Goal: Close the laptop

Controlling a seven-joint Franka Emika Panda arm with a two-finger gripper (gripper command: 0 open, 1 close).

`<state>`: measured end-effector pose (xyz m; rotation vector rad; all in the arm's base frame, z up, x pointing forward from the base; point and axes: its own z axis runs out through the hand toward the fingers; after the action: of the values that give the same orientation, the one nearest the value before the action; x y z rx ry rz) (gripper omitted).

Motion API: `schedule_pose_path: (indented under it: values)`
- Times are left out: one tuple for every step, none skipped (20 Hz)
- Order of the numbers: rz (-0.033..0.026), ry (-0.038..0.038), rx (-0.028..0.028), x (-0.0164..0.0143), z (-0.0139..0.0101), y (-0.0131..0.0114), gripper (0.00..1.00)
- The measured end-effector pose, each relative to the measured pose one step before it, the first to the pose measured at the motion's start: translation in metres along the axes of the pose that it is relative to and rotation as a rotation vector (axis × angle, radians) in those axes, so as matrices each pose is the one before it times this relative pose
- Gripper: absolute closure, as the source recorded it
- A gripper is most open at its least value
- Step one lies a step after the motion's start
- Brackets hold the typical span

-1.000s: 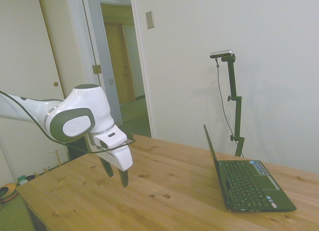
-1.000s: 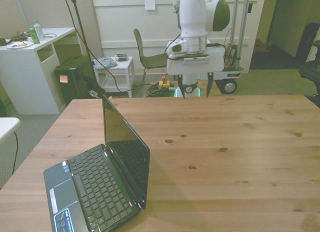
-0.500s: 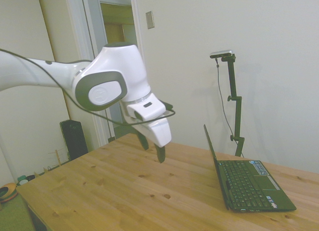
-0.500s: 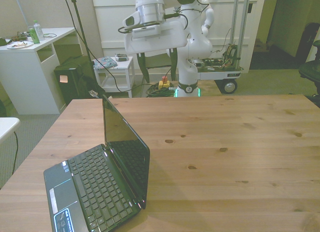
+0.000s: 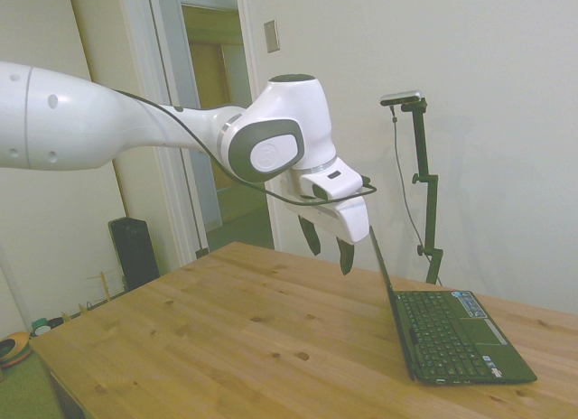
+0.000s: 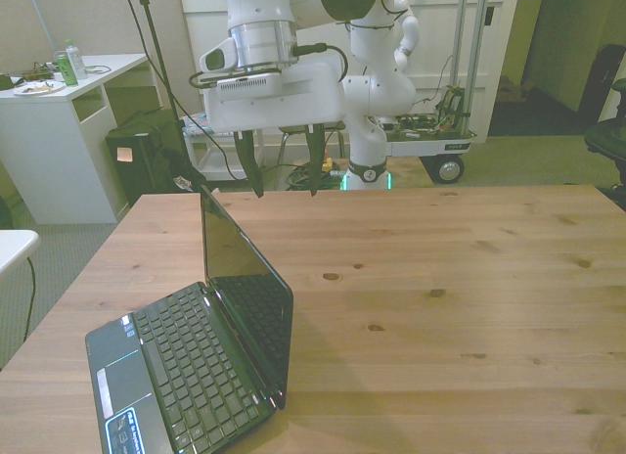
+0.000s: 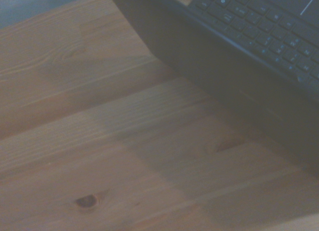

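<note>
The laptop point(image 5: 447, 333) stands open on the wooden table point(image 5: 253, 347), its lid upright and its black keyboard showing. In the front view the laptop point(image 6: 196, 346) sits at the near left corner of the table point(image 6: 440, 307). My gripper point(image 5: 327, 245) hangs in the air just behind the top edge of the lid, open, with nothing between its fingers. From the front, the gripper point(image 6: 286, 170) hovers above and behind the lid's far end. The wrist view shows a blurred stretch of the laptop point(image 7: 239, 47) over wood grain.
A white desk point(image 6: 59, 131) with a green can stands off the front view's left. Behind the table are a chair point(image 6: 289, 107), a small white side table and a wheeled cart. A doorway point(image 5: 217, 121) opens behind the arm in the side view.
The arm has swung across toward the laptop. My gripper, which was low over the table's far side a second ago, now hangs higher and close behind the lid. The laptop has not moved.
</note>
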<state>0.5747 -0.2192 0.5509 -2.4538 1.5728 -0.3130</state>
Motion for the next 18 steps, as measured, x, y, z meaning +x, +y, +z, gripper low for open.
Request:
schedule_pose_path:
  values:
    - [0.00277,0.00015,-0.00121,0.00148,-0.00037,-0.00514,1.0]
    - [0.00384,0.00241,0.00113,0.00106,-0.00019,-0.00506,1.0]
    - [0.00245,0.00119,0.00019,0.00082,0.00057,-0.0046,1.0]
    - [0.00111,-0.00038,-0.00149,0.0009,0.00111,-0.00365,1.0]
    - [0.00058,-0.00215,-0.00314,0.0008,0.00128,-0.00254,1.0]
    - [0.00014,-0.00049,-0.00235,0.00113,0.00213,-0.00168,1.0]
    - [0.00006,-0.0002,-0.00155,0.00087,0.00186,-0.00121,1.0]
    - [0.00004,-0.00093,-0.00174,0.00043,0.00196,-0.00101,1.0]
    - [-0.00027,-0.00078,-0.00071,-0.00001,0.00096,-0.00159,1.0]
    - [0.00007,-0.00183,-0.00098,-0.00032,-0.00045,-0.00201,1.0]
    - [0.00083,-0.00574,-0.00412,-0.00061,-0.00029,-0.00184,1.0]
    - [0.00214,-0.001,-0.00039,-0.00002,-0.0007,-0.00176,1.0]
    - [0.00101,-0.00013,-0.00064,0.0003,0.00077,-0.00066,1.0]
    - [0.00104,-0.00071,-0.00128,0.00025,0.00112,-0.00015,1.0]
    - [0.0011,-0.00096,-0.0016,0.00028,0.00124,0.00008,1.0]
    - [0.00091,-0.00049,-0.00075,0.0001,0.00061,-0.00004,1.0]
    - [0.00056,-0.00084,-0.00097,0.00007,0.00026,-0.00018,1.0]
    - [0.00025,-0.00173,-0.00169,0.00002,-0.00021,-0.00027,1.0]
